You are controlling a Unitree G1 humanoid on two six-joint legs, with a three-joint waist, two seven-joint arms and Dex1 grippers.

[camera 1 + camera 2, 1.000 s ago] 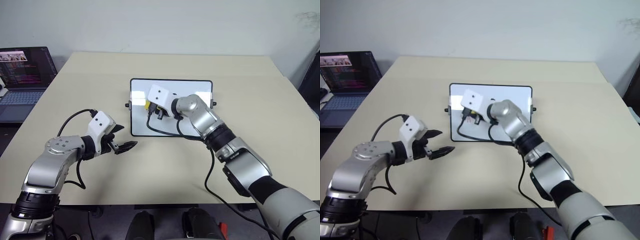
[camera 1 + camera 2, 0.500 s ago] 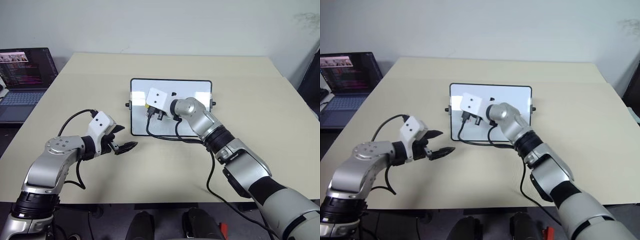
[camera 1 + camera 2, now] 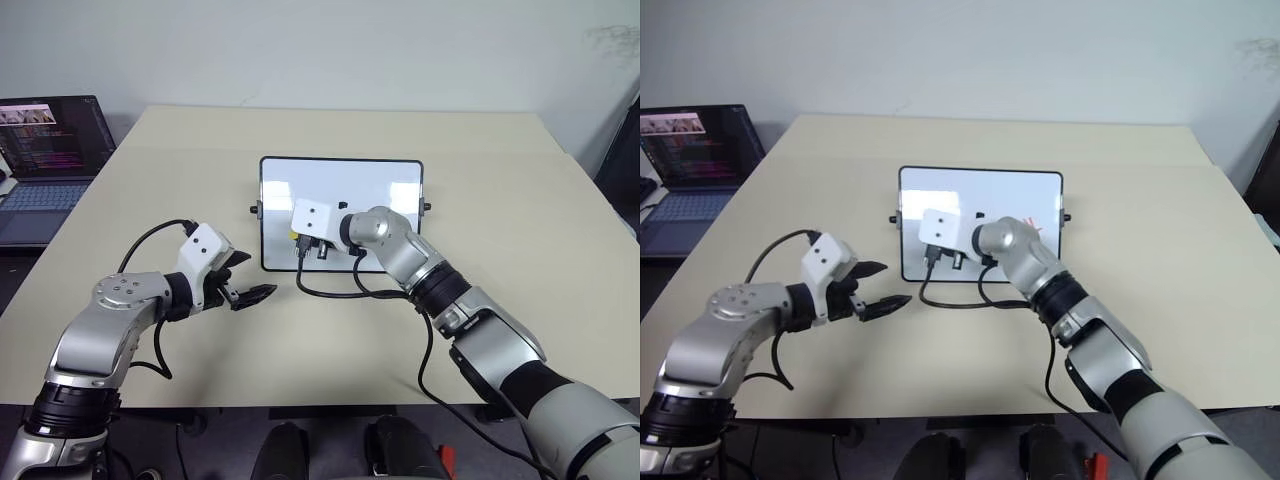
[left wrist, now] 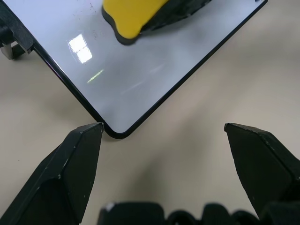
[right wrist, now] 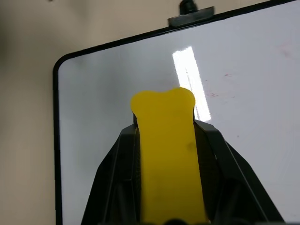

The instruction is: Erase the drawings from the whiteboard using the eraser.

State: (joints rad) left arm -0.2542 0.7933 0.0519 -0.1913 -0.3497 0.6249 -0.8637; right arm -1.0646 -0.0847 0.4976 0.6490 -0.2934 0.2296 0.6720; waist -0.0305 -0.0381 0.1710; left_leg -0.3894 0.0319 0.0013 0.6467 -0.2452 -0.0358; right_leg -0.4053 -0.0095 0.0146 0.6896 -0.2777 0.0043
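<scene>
R pincer: right gripper, two black fingers clenched on the small yellow-topped, dark-bottomed eraser block; block sticks out past the tips, flat on the board.
Eraser spot: on the small glossy white whiteboard w/ thin black frame, toward its 8 o'clock corner in the eye views.
Drawings: a bit of red marker scribble shows just at 3 o'clock of the R wrist; faint red specks on the white near the eraser. How much else is left can't tell, the arm covers mid-board.
L pincer: left gripper released, black fingers spread, nothing in them; hovers over the beige table just off the board's 7 o'clock corner.
Risk 1: board isn't pinned by either hand, so a hard sideways wipe could push it across the table.
Risk 2: R arm's black cable loops off the board's 6 o'clock edge; could drag or snag on the frame.
Risk 3: eraser tilting in the grip means edge contact only, streaks left.
R arm pose: reaches in from 5 o'clock, forearm across the board, wrist angled down and toward 9.
L arm pose: elbow out at 8 o'clock, gripper aimed toward 3, slightly down.
Off-task: open laptop, dark screen, at 10 o'clock, well apart.
</scene>
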